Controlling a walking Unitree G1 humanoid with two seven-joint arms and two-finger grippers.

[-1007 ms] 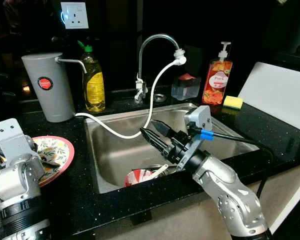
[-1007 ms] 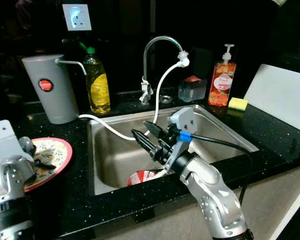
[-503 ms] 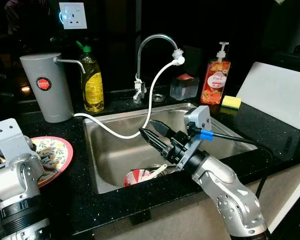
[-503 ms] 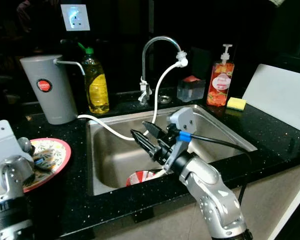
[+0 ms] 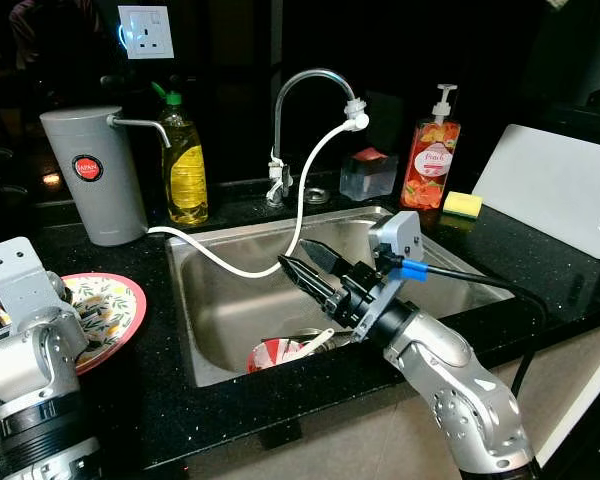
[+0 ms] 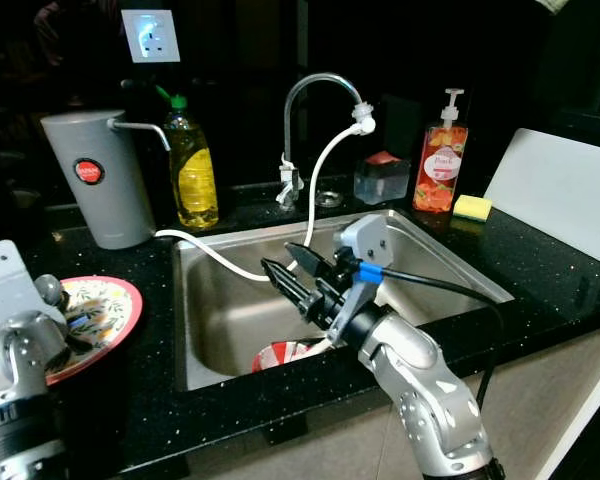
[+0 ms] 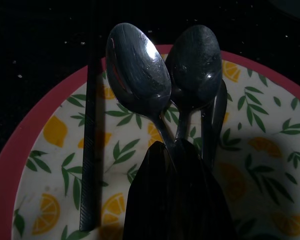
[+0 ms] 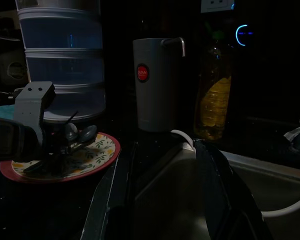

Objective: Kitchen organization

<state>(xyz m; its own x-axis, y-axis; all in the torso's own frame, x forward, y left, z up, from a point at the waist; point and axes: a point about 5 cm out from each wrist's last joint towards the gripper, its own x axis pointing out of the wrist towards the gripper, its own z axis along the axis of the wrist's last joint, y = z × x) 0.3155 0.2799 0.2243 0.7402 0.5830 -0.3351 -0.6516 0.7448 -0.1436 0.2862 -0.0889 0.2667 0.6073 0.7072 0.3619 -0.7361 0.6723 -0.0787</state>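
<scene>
Left gripper (image 7: 177, 150): lower left of the head views, low over the plate; its black fingers are pressed together on the handles of the spoons.
Spoons (image 7: 140, 70): two metal bowls side by side on the plate, lying ahead of the fingertips, with a third handle partly hidden behind them.
Dark stick (image 7: 89, 150): a thin black rod lying across the plate just beside the spoons, not touching them.
Plate (image 5: 125, 300): red-rimmed with a lemon-and-leaf print, on the black counter (image 5: 160, 390) at the left of the frame, near the sink's left edge.
Right gripper (image 5: 308, 265): centre of the frame, hovering above the sink basin; its fingers stand apart and hold nothing.
Red-and-white item (image 5: 272, 353): at the sink's near bottom with a pale utensil resting on it; what it is cannot be told.
Sink (image 5: 230, 310): steel basin set in the counter, centre of the frame.
White hose (image 5: 305, 190): runs from the faucet tip down across the basin's rear left corner.
Faucet (image 5: 298, 85): curved chrome, behind the sink.
Grey dispenser (image 5: 88, 175): upper left, on the counter.
Yellow bottle (image 5: 186, 170): just beside the dispenser.
Orange soap pump (image 5: 430, 160): upper right, with a yellow sponge (image 5: 466, 204) near it.
White cutting board (image 5: 560, 190): leaning at far right.
</scene>
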